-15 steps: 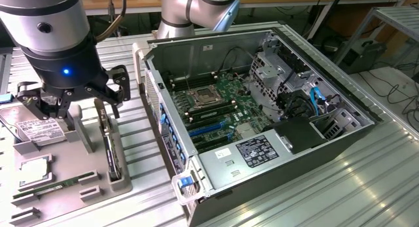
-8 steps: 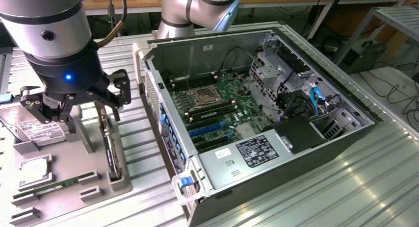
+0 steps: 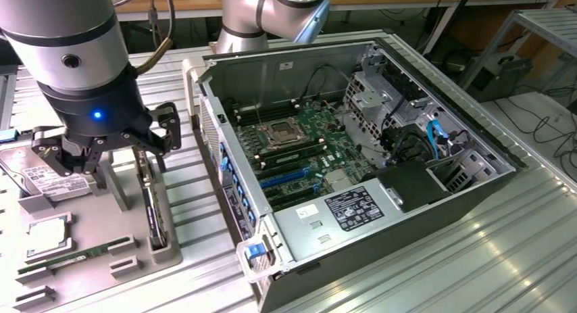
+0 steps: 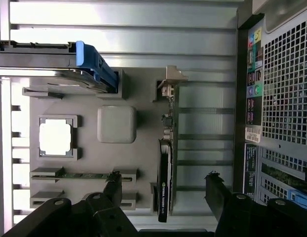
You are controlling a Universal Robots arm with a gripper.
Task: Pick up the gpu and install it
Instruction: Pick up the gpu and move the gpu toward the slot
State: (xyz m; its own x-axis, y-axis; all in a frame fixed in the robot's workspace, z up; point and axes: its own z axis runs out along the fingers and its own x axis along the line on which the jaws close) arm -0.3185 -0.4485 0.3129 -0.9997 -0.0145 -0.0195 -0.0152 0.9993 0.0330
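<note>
While the gripper (image 3: 108, 149) hung wide open and empty above the grey holder tray (image 3: 99, 222), the gpu (image 3: 151, 203) stood on edge in its slot beneath it. Seen from the wrist, the card lay between the spread fingers (image 4: 112, 185), touching neither, near the computer case (image 3: 361, 157).

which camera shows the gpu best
The wrist view: the gpu runs edge-on along its full length, metal bracket to far end, in the grey holder. The exterior view shows it as a thin dark sliver, one end behind the gripper.
</note>
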